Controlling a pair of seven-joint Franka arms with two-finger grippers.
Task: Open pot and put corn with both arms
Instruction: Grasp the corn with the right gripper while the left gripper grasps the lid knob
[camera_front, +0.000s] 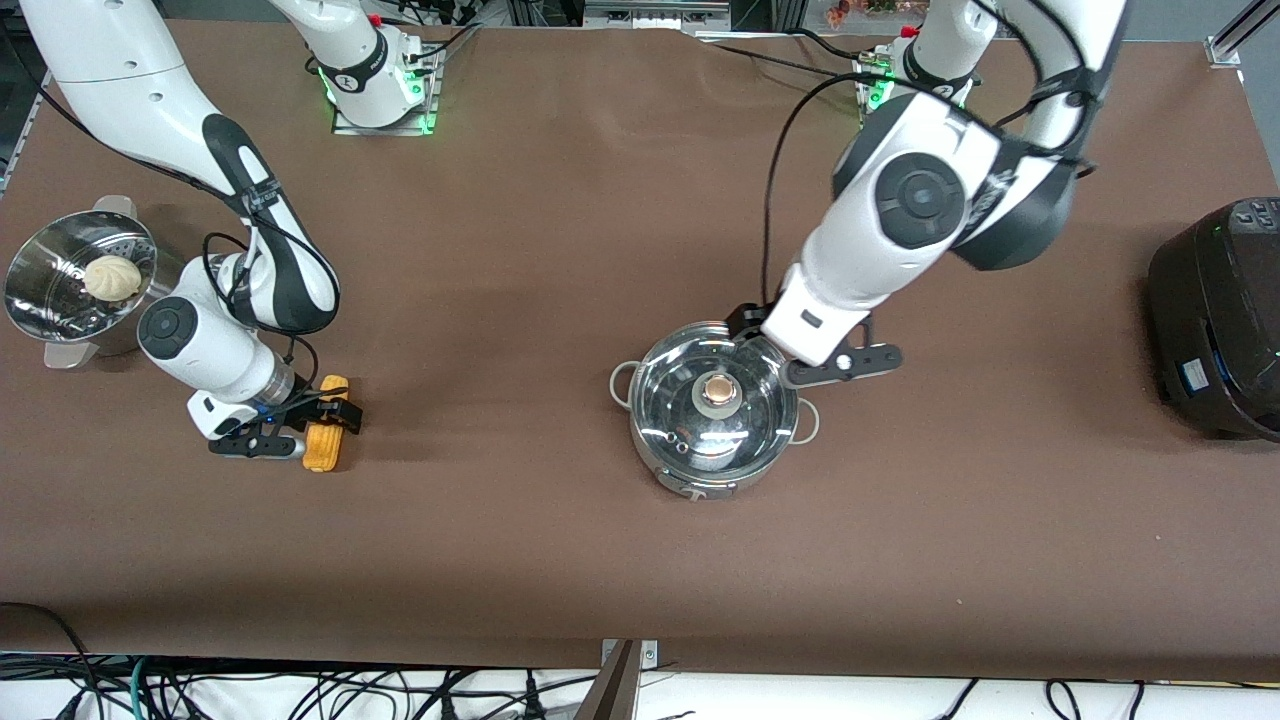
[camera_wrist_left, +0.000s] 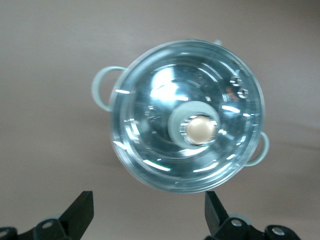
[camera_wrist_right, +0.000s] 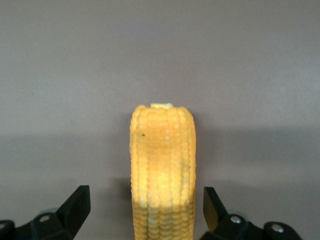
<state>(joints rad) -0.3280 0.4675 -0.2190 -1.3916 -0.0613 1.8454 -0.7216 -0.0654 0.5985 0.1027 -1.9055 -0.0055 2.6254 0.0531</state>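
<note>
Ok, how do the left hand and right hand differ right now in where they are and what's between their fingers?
The left hand is over the pot, whose lid with knob is on, while the right hand is low at the corn. The right hand's fingers straddle the corn lying on the table; the left hand's fingers have nothing between them. Both hands are open.

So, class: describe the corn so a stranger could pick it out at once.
Start at the steamer pot holding the white bun, at the right arm's end of the table. Nearer the front camera lies the corn, between the right gripper's open fingers. It is the only yellow-orange, kernel-rowed thing.
</note>
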